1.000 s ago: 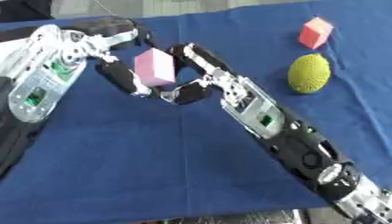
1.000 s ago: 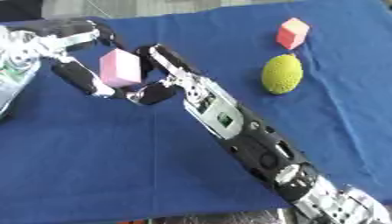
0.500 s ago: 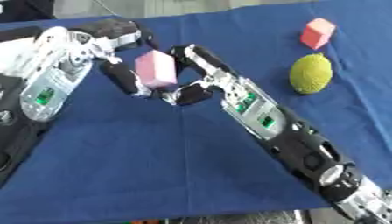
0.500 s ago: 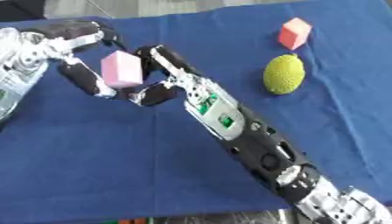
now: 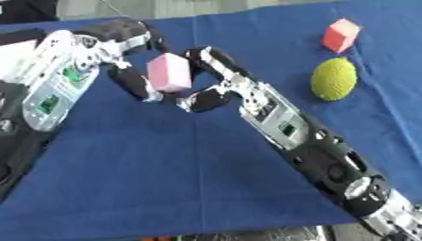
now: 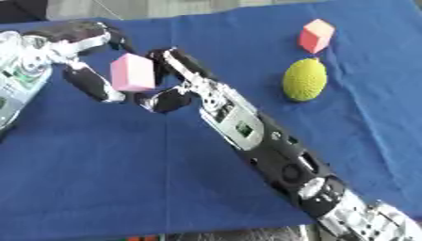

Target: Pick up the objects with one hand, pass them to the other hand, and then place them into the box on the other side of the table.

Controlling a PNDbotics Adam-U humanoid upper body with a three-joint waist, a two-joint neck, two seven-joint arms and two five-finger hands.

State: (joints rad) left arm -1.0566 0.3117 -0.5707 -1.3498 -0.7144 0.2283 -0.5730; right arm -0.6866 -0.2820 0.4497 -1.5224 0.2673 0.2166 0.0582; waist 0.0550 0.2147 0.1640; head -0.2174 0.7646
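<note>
- The pink block (image 5: 169, 72) looks light and rigid, with flat faces suiting an opposed pinch.
- The left robot hand (image 5: 132, 61) and the right robot hand (image 5: 216, 80) both curl round it above the bench (image 5: 165, 179).

I see a table (image 5: 148, 188) under a blue cloth filling most of my view, a strip of pale floor (image 5: 206, 5) past its far edge, light soft and even

A big blue cloth (image 5: 148, 188) covers the tabletop (image 5: 198, 9). It lies flat but creased. Past the far edge there is a strip of pale grey floor (image 5: 165, 5), and a dark shape sits in the far left corner.
</note>
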